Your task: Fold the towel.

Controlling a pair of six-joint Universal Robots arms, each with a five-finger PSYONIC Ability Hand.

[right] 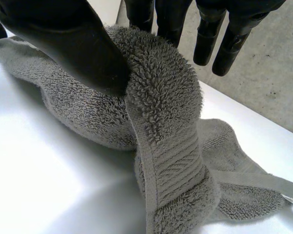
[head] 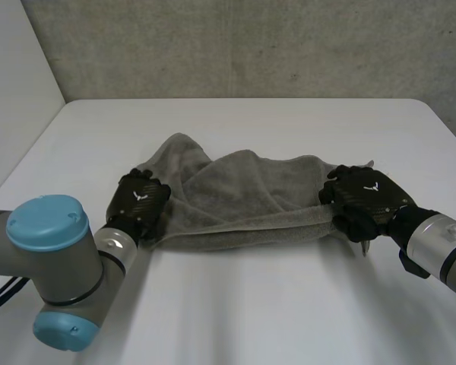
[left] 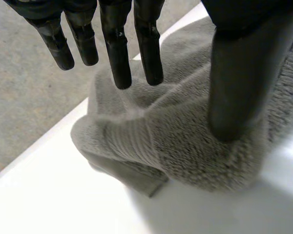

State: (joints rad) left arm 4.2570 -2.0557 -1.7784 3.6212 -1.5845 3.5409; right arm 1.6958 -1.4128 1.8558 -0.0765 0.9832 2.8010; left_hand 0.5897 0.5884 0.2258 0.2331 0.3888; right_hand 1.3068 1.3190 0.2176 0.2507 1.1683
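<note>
Grey towel (head: 243, 199) sits in the middle of the white table (head: 251, 312), stretched out long, its long axis running parallel to the table's far edge. One end points to the table's left side, the other to its right. It's rumpled, the half nearer the table's far edge heaped in loose folds.

Left hand (head: 139, 199) is planted on the end toward the table's left side. From the wrist, its thumb (left: 237, 83) is dug into the cloth and the straight fingers (left: 118, 53) come down on the other side of a gathered bunch: an open hand, not a pinch, with the corner tucked beneath.

Right hand (head: 365, 199) is on the end toward the table's right side. Its thumb (right: 73, 44) squeezes a raised ridge of towel against the fingers (right: 210, 34), and the woven border band hangs from that grip down to the table.
</note>
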